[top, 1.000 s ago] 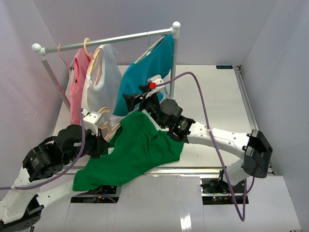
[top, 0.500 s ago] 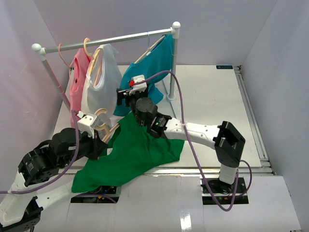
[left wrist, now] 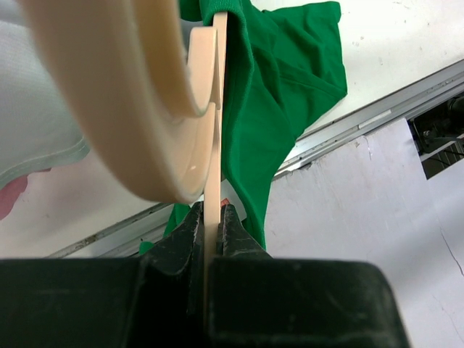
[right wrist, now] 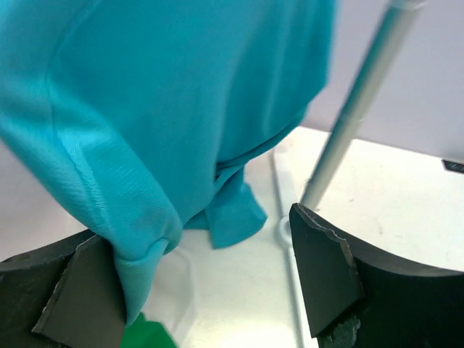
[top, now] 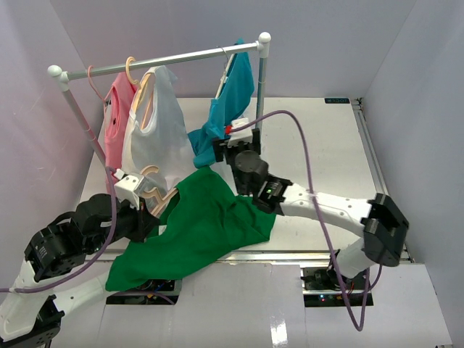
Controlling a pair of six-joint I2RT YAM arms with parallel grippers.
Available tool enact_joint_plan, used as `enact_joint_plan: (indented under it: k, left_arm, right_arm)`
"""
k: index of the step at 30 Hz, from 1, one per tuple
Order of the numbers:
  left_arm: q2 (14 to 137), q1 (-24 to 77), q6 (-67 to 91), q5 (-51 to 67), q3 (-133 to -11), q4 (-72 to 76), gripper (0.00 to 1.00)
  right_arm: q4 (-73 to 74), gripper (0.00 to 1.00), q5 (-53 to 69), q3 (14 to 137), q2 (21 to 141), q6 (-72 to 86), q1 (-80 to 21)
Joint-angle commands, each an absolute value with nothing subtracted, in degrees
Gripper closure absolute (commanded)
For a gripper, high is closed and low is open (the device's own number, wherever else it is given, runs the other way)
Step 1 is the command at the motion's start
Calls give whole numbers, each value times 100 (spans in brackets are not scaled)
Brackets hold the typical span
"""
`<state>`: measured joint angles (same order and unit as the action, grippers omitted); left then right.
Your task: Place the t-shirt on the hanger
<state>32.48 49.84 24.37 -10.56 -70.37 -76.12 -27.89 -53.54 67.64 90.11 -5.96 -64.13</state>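
We see left gripper (left wrist: 206, 226) clamped on hanger (left wrist: 145, 109), at near left of table (top: 319, 145). Green t-shirt (top: 203, 225) lies crumpled by near table edge, top end against hanger arm. We find right gripper (right wrist: 203, 239) jaws apart, teal shirt (right wrist: 181, 94) hem bunched against one finger, rack post (right wrist: 355, 109) just beyond.

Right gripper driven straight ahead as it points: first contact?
Probably the teal-blue t-shirt, hanging right before the open right gripper and brushing one finger; the rack post stands behind, to one side.
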Motion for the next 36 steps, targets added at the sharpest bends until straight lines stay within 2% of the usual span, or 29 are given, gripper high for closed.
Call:
enact_joint_plan:
  k: [1,11,21,27,31,36]
  left_arm:
    - [3342,4995,2489,-1187,-7426,-7614,100]
    - [4443,5001,2528,-1905,-8238,-7665,100]
    - [5918,5001,2137,-3396,-9155,-7331,100]
    - [7131,4989,2025,-4016,-10326,-7354,100]
    - [7420,4872,1754,-3982,-10629,-7071,100]
    - [7672,4238,1354,-3478,-10899,-6385,100]
  right_arm:
    - [-2906,19,-5269,6311,7957,-794,-6099]
    - [-2697,19,-4990,5830,7289,-905,-5640]
    - [-2200,19,-4344,5730,7146,-458,-5405]
    - [-1988,19,-4121,5730,7084,-381,-5378]
    - [-1916,19,-3981,5712,7084,-325,-5352]
    - [-1916,18,-3854,5619,7059,-233,-5285]
